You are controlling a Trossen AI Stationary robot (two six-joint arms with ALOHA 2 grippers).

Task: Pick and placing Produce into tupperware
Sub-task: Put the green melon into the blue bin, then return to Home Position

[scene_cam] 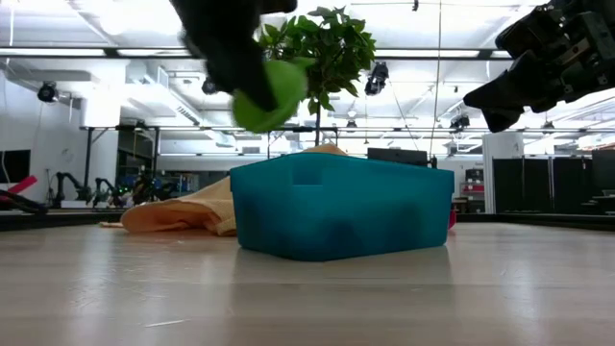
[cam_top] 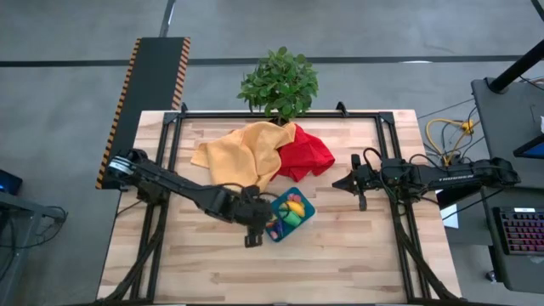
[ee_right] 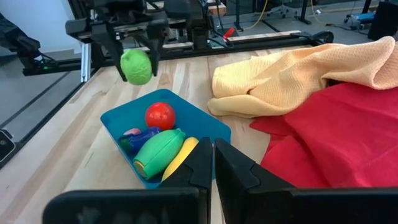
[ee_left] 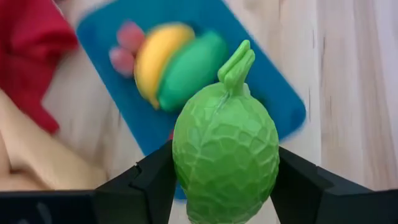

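My left gripper is shut on a bumpy light-green produce piece. It holds the piece in the air over the left part of the teal tupperware, above the level of its rim, as the low view shows. The tupperware holds a red tomato, a purple eggplant, a smooth green piece, a yellow banana and a pink berry. My right gripper hangs shut and empty to the right of the tupperware. My left gripper pinches the bumpy green piece between its two fingers, on the piece's two opposite sides at its widest part. The fingers come from above, pointing down. The piece is lifted clear, above the tupperware's left corner.
A yellow cloth and a red cloth lie bunched just beyond the tupperware. A leafy potted plant stands at the table's far edge. Bare wood lies on the near side.
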